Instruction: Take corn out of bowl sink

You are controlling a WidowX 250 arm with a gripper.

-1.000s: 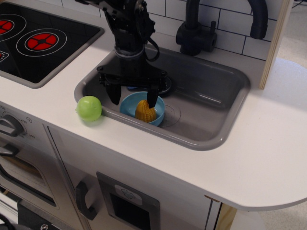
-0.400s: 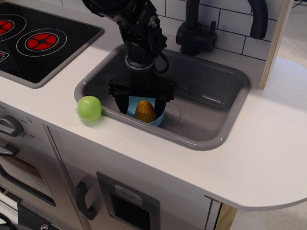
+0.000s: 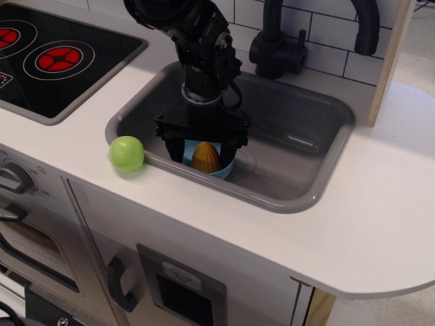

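The yellow-orange corn stands in the light-blue bowl at the front left of the grey sink. My black gripper reaches down over the bowl with its fingers open, one on each side of the corn. The left finger and the right finger hide the sides of the bowl's rim. I cannot tell whether the fingers touch the corn.
A smooth light-green ball lies on the white counter at the sink's front left corner. A black faucet stands behind the sink. The stove top with red burners is at the left.
My gripper has moved right and down over the bowl, and its fingers are still open around the corn. The corn and bowl have stayed in place.
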